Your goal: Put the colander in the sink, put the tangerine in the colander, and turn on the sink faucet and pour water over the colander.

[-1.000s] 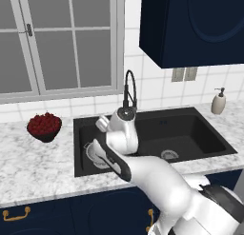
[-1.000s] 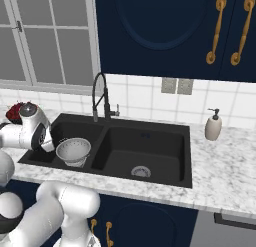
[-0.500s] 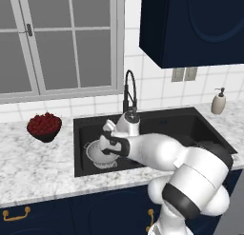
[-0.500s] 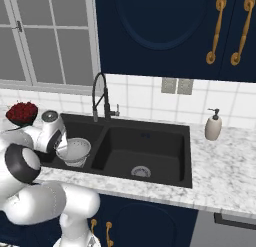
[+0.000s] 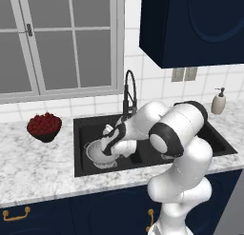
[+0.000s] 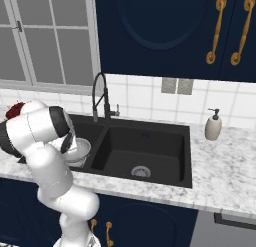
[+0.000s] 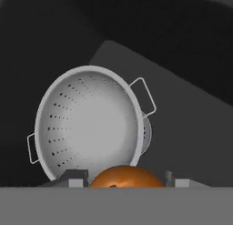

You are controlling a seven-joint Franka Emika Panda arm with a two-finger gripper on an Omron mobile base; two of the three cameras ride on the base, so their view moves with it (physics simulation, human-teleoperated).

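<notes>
Gripper [image 7: 123,184] clamped on the tangerine [image 7: 126,176], poised over the colander [image 7: 88,124] in the sink's [image 5: 90,129] left basin. Release off-centre and it could clip the rim, bouncing out.

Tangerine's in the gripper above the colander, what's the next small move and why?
Probably ease the gripper forward and down over the colander, then open. In the hand view the tangerine sits between the fingertips at the colander's near rim, not over its middle, and the bowl is empty. The colander already rests in the left basin of the sink, so a release from nearer the centre looks safer.
</notes>
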